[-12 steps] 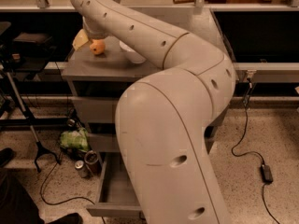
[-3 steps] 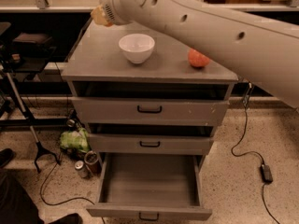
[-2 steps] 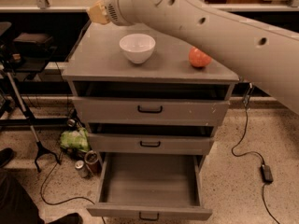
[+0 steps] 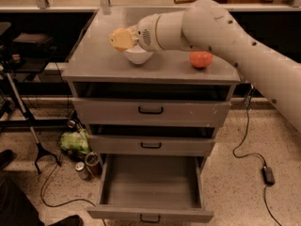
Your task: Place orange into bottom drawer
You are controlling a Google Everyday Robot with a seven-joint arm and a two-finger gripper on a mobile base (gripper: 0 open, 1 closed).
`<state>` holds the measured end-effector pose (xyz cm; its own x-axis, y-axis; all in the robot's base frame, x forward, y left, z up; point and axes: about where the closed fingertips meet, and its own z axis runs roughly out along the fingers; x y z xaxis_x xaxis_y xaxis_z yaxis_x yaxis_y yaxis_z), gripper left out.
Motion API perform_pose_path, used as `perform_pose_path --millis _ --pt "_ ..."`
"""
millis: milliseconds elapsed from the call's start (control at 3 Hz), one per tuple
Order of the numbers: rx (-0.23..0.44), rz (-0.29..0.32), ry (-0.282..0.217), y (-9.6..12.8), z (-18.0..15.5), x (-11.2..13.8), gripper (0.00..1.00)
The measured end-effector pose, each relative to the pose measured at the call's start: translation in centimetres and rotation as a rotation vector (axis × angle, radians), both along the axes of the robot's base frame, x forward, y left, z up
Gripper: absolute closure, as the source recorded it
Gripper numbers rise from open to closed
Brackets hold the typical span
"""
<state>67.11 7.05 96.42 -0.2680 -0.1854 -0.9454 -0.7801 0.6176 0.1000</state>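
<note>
Grey desk [image 4: 94, 55] with three drawers. The big white arm [image 4: 225, 32] reaches over the desk top from the right. The bottom drawer [image 4: 150, 185] of the desk is pulled out. A white bowl [image 4: 138, 57] sits mid-top, and a pink-red fruit [image 4: 201, 59] sits on the right. The yellow gripper [image 4: 121, 39] hangs over the desk top at the bowl. It is shut, but I cannot tell if it holds the orange.
</note>
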Motion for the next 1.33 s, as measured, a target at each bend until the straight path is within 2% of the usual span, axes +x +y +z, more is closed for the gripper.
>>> perform_pose_path --millis 333,667,1000,1333 --pt "-0.008 0.118 -0.029 -0.7 -1.3 -5.2 1.00" --pt "-0.091 0.254 -0.141 -0.1 -0.3 -11.0 1.00" --pt "-0.175 0.391 -0.222 1.1 -1.1 -14.4 1.00" --pt "-0.199 0.499 -0.190 3.6 -5.0 -15.8 1.00"
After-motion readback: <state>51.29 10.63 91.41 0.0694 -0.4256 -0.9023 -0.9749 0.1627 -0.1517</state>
